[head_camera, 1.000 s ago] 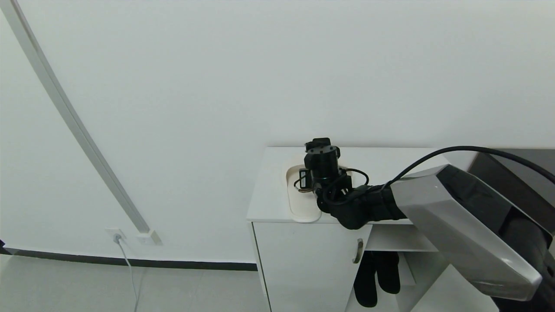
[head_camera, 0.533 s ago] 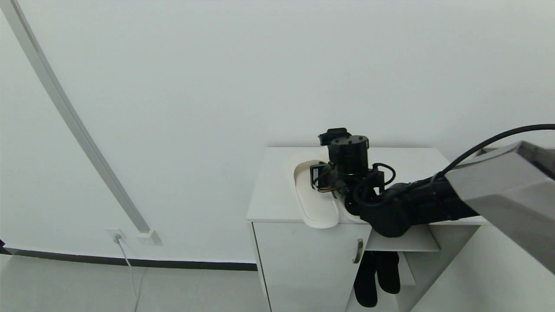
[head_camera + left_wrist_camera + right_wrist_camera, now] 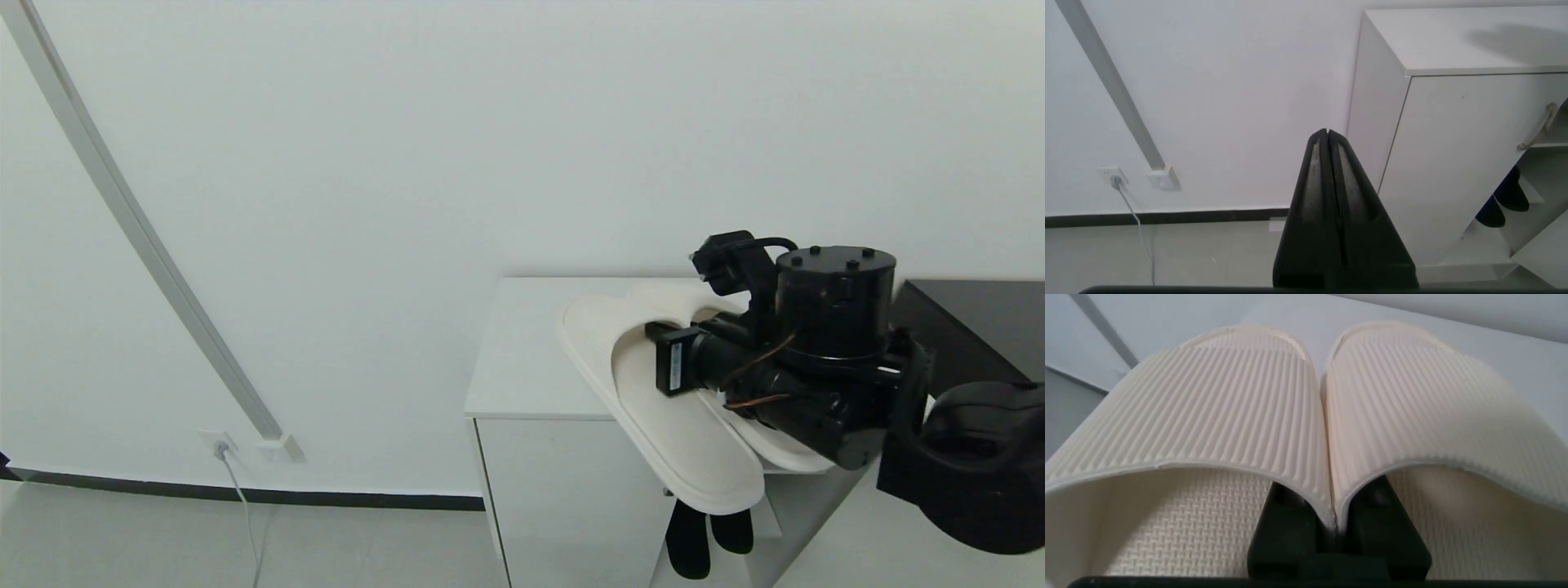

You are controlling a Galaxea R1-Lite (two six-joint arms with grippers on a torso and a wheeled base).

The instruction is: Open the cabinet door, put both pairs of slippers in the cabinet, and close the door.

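**Cream pair pinched over the cabinet's front edge**

The right gripper [image 3: 1335, 532] holds the cream slippers [image 3: 678, 416] side by side. One black finger [image 3: 1290, 531] sits inside each slipper, and the two inner strap walls are squeezed together between them. In the head view the pair slants across the front right part of the cabinet [image 3: 522, 359]. The toes lie over the top, and the heels jut past the front edge and down across the open right half. Left of the cabinet there is plain wall [image 3: 408, 163] and floor [image 3: 122, 531], with room to swing.

Whether the toes touch the cabinet top cannot be told. The cream pair and the wrist cover most of the opening. Below the heels the black slippers [image 3: 706, 535] show inside the cabinet, their upper ends hidden. The left door [image 3: 1454, 163] is shut, with its handle [image 3: 1542, 126] at the edge next to the opening and a shelf [image 3: 1550, 145] inside. The left gripper [image 3: 1327, 143] hangs off to the cabinet's left front, well apart from it, with its fingers flat against each other.

The cabinet is white and stands against the white wall. A grey conduit strip [image 3: 139, 229] runs slantwise down to a socket [image 3: 216, 441] with a cable [image 3: 245, 506] plugged in, above a black skirting [image 3: 245, 494]. A dark surface [image 3: 963, 327] adjoins the cabinet on the right.
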